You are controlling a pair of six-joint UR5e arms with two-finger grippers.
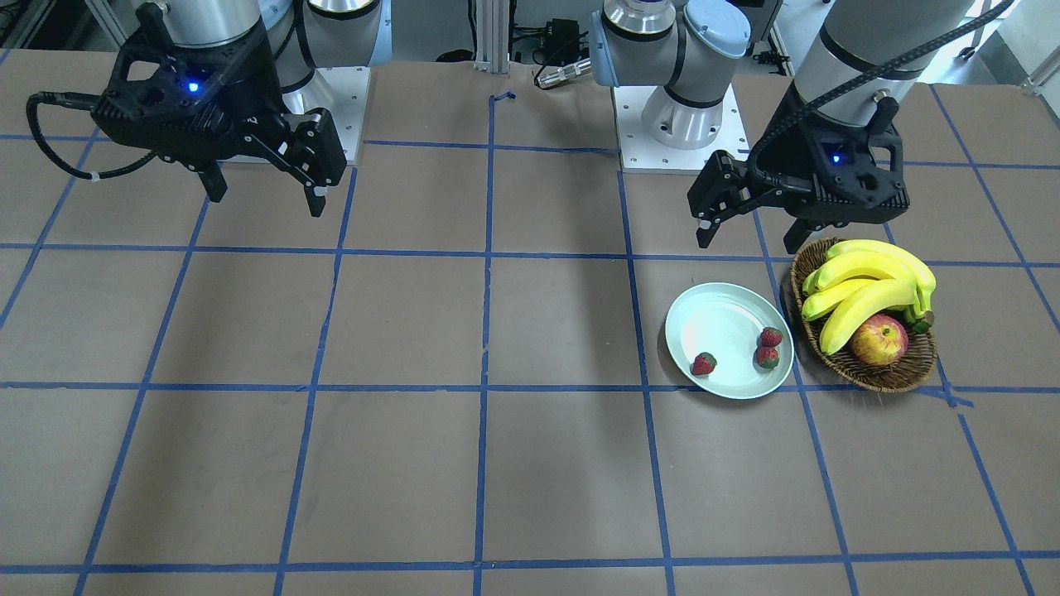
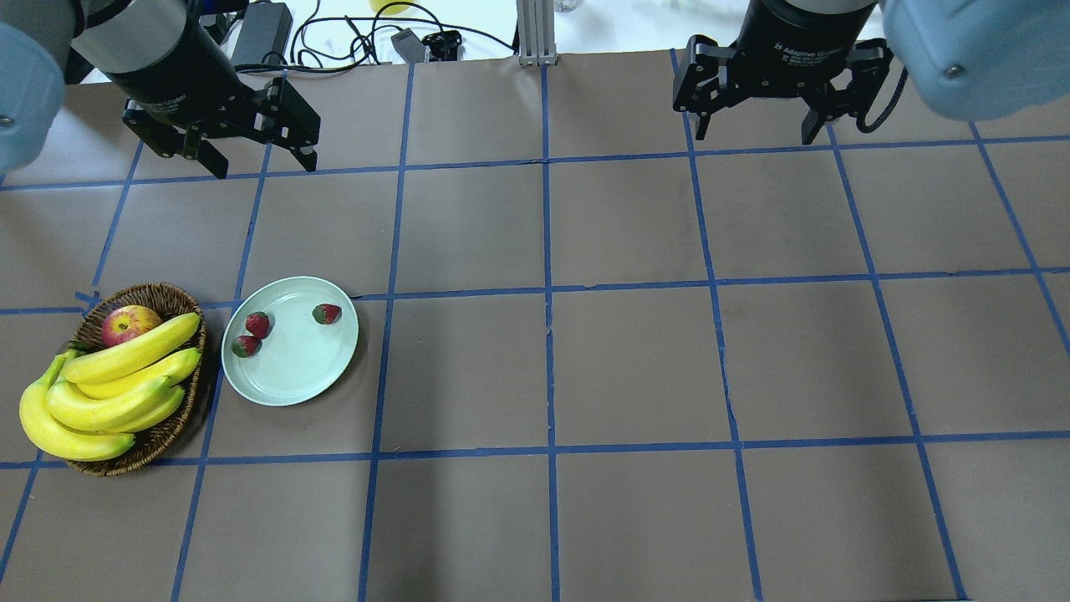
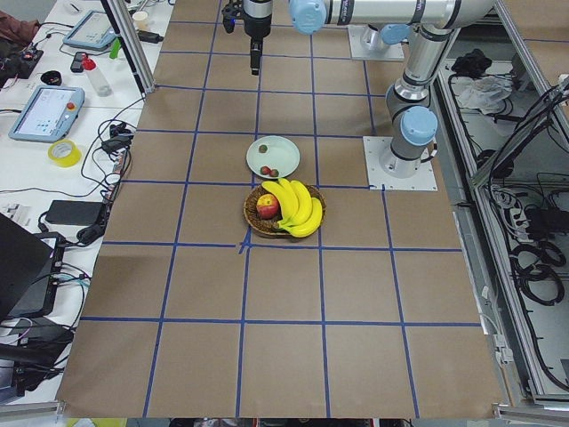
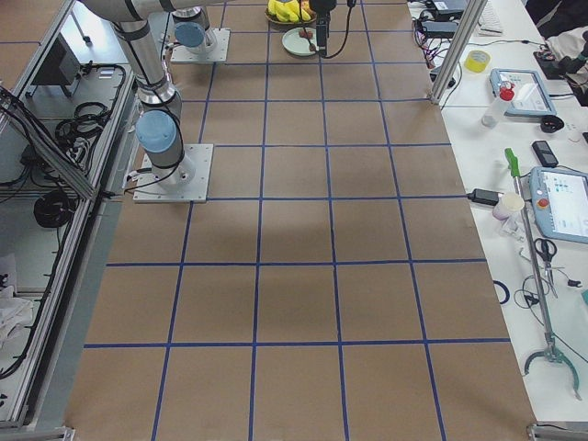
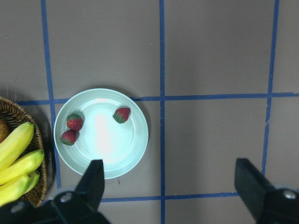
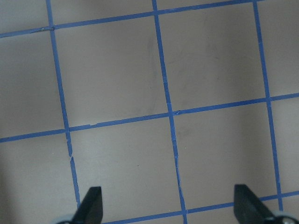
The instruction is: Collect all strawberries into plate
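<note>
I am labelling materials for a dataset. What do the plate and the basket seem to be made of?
The plate: smooth, pale mint, slightly glossy with a soft light patch at its middle; probably plastic or glazed ceramic, the look cannot decide. The basket: brown woven wicker, matte, with plaited strands along its rim.

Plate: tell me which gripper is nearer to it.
Left. The left gripper hangs open above the table close to the plate; the right gripper hangs far off over the table's other half.
</note>
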